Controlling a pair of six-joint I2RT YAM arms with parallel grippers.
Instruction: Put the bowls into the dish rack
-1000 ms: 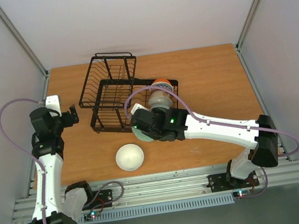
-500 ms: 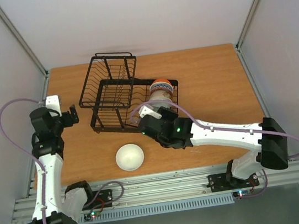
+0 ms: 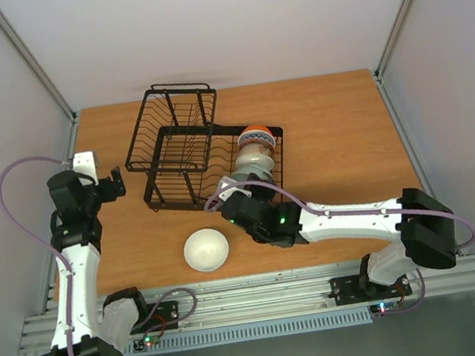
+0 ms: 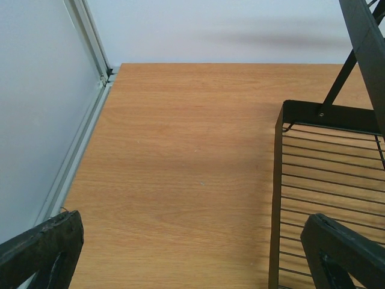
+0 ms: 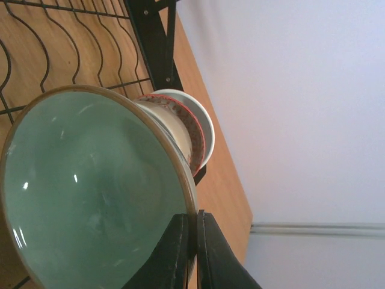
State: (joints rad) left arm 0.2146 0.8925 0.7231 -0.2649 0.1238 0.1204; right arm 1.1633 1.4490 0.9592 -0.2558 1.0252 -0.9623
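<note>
My right gripper point(image 3: 238, 195) is shut on the rim of a celadon green bowl point(image 5: 90, 186), which stands on edge in the black wire dish rack point(image 3: 184, 159). In the top view that bowl point(image 3: 250, 176) is nearest in a row with a cream bowl point(image 3: 255, 148) and an orange-rimmed bowl point(image 3: 256, 132). In the right wrist view the fingers point(image 5: 175, 253) pinch the rim, and a red-patterned bowl point(image 5: 180, 129) and a white bowl point(image 5: 203, 129) sit behind. A white bowl point(image 3: 206, 249) sits on the table. My left gripper point(image 3: 111, 185) is open and empty, left of the rack.
The smaller basket section point(image 3: 172, 121) is attached at the rack's back left. In the left wrist view the rack's corner point(image 4: 325, 180) is at the right, and the cell's wall rail point(image 4: 78, 150) runs along the left. The table's near edge point(image 3: 251, 275) lies just below the white bowl.
My right arm has swung lower and nearer with the green bowl, and the bowl has gone from beside the rack's front into the row of bowls. The left arm has not moved.
</note>
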